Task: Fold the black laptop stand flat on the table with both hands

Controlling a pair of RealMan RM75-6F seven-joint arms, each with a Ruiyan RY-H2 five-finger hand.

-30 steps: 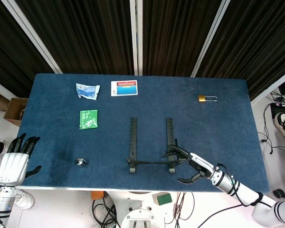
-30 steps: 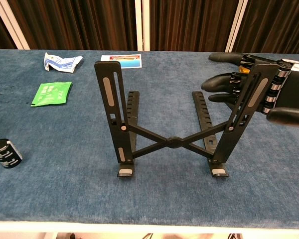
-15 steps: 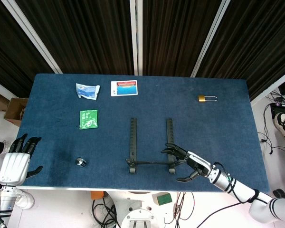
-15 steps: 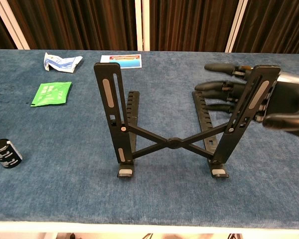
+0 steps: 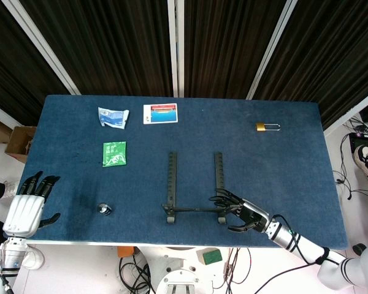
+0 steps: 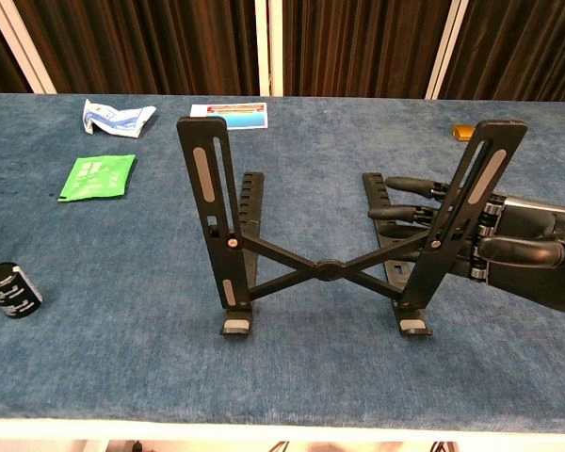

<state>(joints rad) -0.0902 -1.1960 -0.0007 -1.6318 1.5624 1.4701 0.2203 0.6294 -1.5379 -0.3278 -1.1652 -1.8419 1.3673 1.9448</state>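
The black laptop stand (image 6: 328, 270) stands unfolded near the table's front edge, with two upright arms, a crossed brace and two notched base rails. From above, the black laptop stand (image 5: 194, 190) looks narrow. My right hand (image 6: 471, 235) is low at the stand's right upright. Its fingers (image 6: 410, 211) reach leftward behind that upright over the right rail, and the thumb stays on the near side. They are not closed on it. In the head view my right hand (image 5: 242, 214) is beside the stand's right foot. My left hand (image 5: 27, 205) hovers by the table's left edge, fingers spread, holding nothing.
A small black cylinder (image 6: 9, 290) stands front left. A green packet (image 6: 97, 176), a white-blue wrapper (image 6: 118, 117) and a printed card (image 6: 229, 109) lie at the back left. A brass padlock (image 5: 267, 127) lies back right. The blue table's (image 5: 294, 184) front edge is close to the stand.
My right hand has dropped lower and slid in toward the base of the stand's right upright. The left hand shifted slightly. The stand has not moved.
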